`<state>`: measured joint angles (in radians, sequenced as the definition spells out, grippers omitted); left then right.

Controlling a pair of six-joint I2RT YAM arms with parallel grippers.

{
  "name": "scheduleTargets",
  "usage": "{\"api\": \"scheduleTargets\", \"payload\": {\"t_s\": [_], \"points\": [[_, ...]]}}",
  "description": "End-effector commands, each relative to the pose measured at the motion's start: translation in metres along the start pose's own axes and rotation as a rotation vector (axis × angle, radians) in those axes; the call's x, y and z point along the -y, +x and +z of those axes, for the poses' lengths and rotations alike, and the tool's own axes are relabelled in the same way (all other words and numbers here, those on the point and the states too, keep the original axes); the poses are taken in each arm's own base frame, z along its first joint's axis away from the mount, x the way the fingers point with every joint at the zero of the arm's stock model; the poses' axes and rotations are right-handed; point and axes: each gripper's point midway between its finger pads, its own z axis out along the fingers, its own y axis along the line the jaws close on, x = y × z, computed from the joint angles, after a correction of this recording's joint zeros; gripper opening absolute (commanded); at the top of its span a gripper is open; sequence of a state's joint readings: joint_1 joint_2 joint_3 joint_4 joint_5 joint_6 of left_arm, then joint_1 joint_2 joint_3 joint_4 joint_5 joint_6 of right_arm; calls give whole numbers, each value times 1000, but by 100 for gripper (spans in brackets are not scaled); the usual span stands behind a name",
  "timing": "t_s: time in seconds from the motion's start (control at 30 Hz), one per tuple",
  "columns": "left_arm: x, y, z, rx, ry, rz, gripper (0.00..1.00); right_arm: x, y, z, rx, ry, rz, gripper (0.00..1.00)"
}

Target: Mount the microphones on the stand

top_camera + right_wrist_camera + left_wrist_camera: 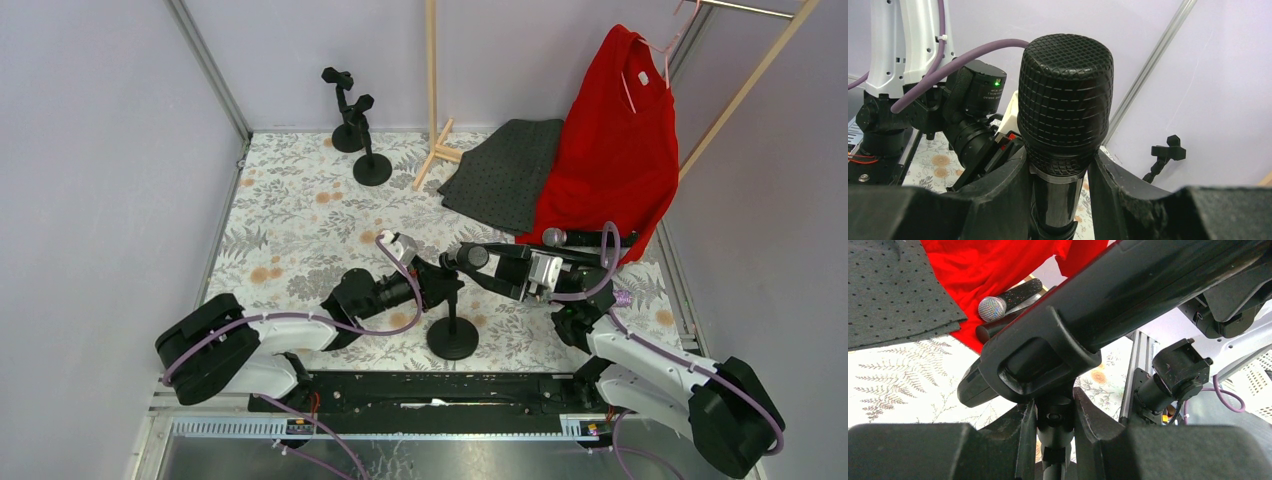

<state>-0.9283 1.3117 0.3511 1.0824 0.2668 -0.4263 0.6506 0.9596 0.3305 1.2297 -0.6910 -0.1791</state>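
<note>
Inward — right fingers [1005,200] grip microphone [1065,110], left fingers [1090,427] stand [1054,427].

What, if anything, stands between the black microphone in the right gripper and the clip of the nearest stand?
Nothing visible does. The black microphone, held by the right gripper, already lies against the clip of the stand. The left gripper is closed on the stand's neck below the clip, out of the path.

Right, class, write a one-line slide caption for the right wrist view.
Right gripper shut on a black microphone just below its mesh head, left arm beyond.
</note>
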Motion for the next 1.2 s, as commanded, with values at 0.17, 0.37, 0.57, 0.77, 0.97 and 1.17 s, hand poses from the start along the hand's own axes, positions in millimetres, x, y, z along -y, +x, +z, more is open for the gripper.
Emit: {"api": "scheduleTargets", "payload": {"t_s": [0.17, 0.37, 0.57, 0.77, 0.97, 1.17], "points": [[116, -105, -22, 360, 444, 265, 0, -45, 156, -67, -553, 18, 293, 0], [118, -106, -23, 364, 449, 267, 0, -47, 160, -68, -570, 14, 291, 0], [118, -107, -24, 369, 445, 268, 0, -51, 166, -73, -590, 13, 290, 0], [118, -107, -25, 373, 446, 264, 0, -52, 166, -73, -591, 10, 288, 0], [118, -107, -25, 376, 443, 266, 0, -53, 169, -75, -596, 8, 292, 0], [117, -107, -26, 379, 439, 264, 0, -55, 169, -76, -599, 7, 297, 0]]}}
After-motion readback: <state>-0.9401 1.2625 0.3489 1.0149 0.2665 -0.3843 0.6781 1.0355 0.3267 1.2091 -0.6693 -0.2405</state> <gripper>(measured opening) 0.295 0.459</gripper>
